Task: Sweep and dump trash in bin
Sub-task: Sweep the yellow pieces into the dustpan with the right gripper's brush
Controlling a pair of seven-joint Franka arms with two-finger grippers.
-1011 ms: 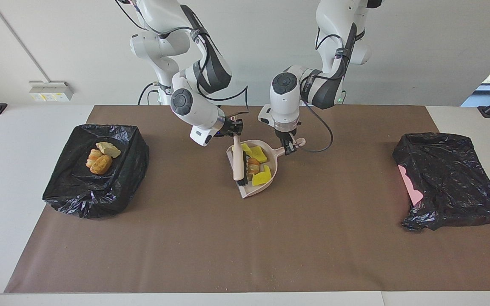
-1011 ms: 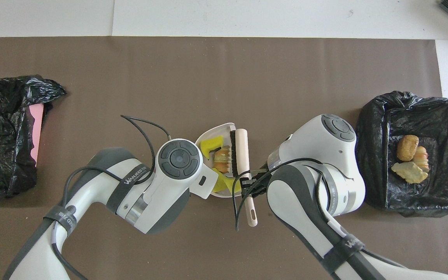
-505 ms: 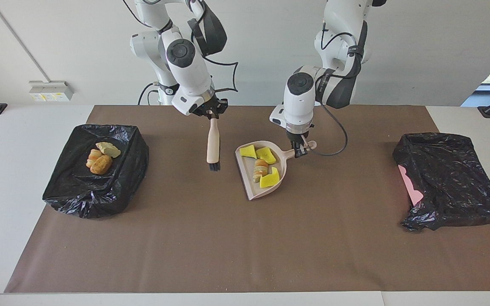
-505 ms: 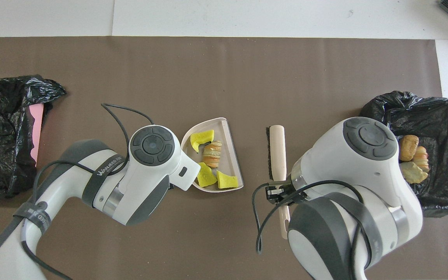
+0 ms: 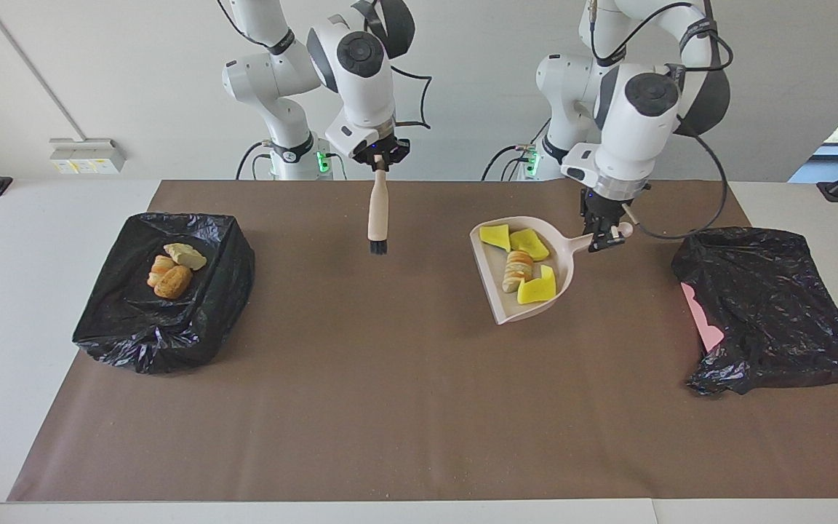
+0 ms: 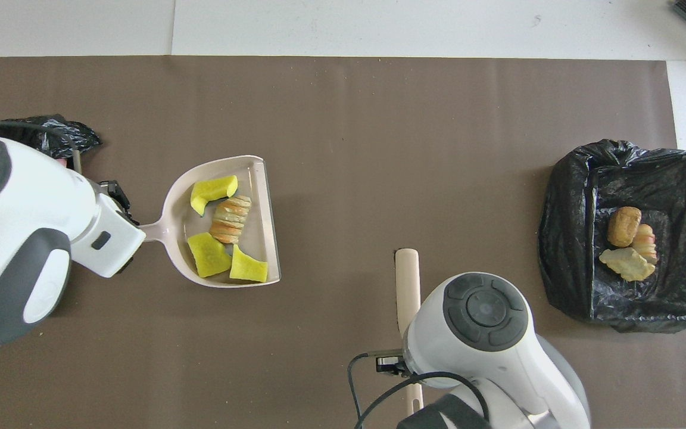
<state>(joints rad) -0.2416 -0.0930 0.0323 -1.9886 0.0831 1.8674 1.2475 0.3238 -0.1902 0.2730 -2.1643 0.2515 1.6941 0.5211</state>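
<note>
Since the earlier frames the left hand [image 5: 606, 234] has carried the dustpan [image 5: 495, 291] from the frame's centre toward the right, and the right hand [image 5: 381, 161] has lifted the brush [image 5: 377, 217] higher, toward the upper centre.

In the facing view, the left hand is clamped on the pale pink dustpan's handle, right of centre, the pan held above the brown mat [image 5: 419, 407] on the counter [image 5: 26, 306]. The trash [image 5: 521, 266] lies in the pan: three bright yellow sponge chunks around one golden-brown ridged bread-like lump. The right hand grips the handle of the brush, which is held roughly level, dark bristles lowest. At left, a black-lined bin [image 5: 135, 320] holds bread lumps [image 5: 172, 273]. At right lies another black bag [image 5: 768, 306] with a pink edge showing.

In the overhead view, the dustpan [image 6: 265, 214] sits left of centre, its straight lip facing right; the trash [image 6: 224, 232] shows one yellow chunk above the bread lump, two below. The left hand [image 6: 121, 205] meets the handle at far left. The brush [image 6: 407, 286] runs vertically at bottom centre, partly under the right arm; I cannot tell the right hand's grip here. The bin [image 6: 569, 250] is at right.
</note>
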